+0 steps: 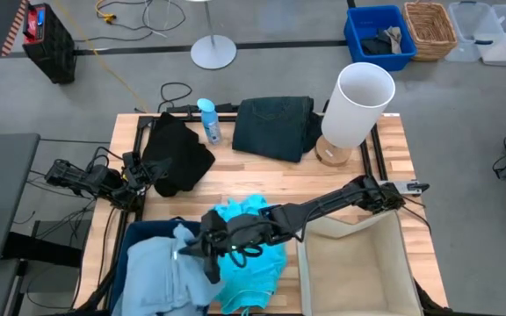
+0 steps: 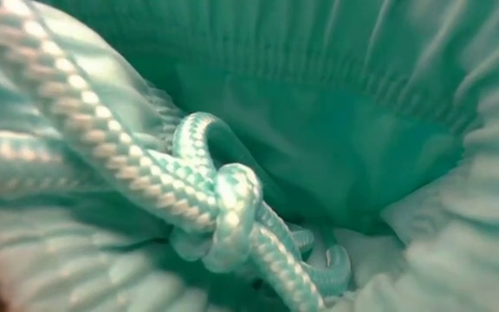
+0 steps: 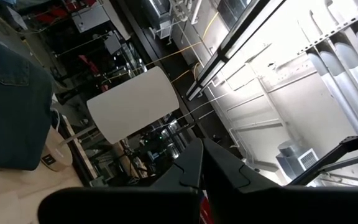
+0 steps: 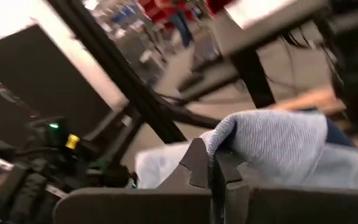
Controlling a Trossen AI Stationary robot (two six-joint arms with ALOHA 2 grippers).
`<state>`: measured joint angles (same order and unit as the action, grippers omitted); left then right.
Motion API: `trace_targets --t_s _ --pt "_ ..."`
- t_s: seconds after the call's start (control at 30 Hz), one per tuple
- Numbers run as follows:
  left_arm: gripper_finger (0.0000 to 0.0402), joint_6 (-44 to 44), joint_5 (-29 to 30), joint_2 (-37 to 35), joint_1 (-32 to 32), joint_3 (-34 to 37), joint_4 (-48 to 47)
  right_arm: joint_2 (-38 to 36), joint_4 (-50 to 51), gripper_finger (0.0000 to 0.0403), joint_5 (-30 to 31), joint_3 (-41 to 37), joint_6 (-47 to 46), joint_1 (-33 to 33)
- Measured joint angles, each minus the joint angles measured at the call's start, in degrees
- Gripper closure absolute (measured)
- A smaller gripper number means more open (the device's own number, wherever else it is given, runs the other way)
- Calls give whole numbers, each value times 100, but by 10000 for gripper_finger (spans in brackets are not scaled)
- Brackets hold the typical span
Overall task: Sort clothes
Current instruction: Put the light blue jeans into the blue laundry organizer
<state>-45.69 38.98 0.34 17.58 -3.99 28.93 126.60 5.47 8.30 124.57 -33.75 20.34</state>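
Note:
My right gripper (image 1: 187, 252) reaches across the table to the near left and is shut on the pale dusty blue garment (image 1: 161, 276), which lies in a dark bin (image 1: 123, 254). The bright turquoise garment (image 1: 253, 263) lies under the right arm; its cloth and knotted drawstring (image 2: 223, 208) fill the low view. The black garment (image 1: 176, 154) lies at the far left, with my left gripper (image 1: 137, 178) beside it, shut and empty. The dark denim-like garment (image 1: 275, 127) lies at the far middle. My right gripper pinches a raised fold of the pale blue garment (image 4: 229, 134) between its two fingers (image 4: 197, 163). It comes from the table's right, nearly level. The fold stands up at the fingers, and the rest of the garment (image 4: 291, 149) lies slack in the bin.
A tall white cylinder (image 1: 358, 105) on a wooden base stands at the far right, and a blue bottle (image 1: 207, 121) at the far middle. A beige bin (image 1: 358, 263) sits at the near right. A blue crate (image 1: 379, 35) and a wicker basket (image 1: 429, 31) stand on the floor beyond.

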Motion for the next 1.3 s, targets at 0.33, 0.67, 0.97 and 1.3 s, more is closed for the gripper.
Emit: trace_targets --t_s 0.33,0.67,0.97,1.3 --pt "396 39 1 0 0 0 0 30 -1000 402 -262 -2 336 -20" --pt "396 91 69 1 0 0 -9 29 -1516 402 -216 0 237 -13" --pt "396 165 96 2 0 0 -9 266 -1648 393 -131 4 -319 -67" --pt "396 172 96 0 0 0 -9 756 -1078 257 -248 9 -749 -85"
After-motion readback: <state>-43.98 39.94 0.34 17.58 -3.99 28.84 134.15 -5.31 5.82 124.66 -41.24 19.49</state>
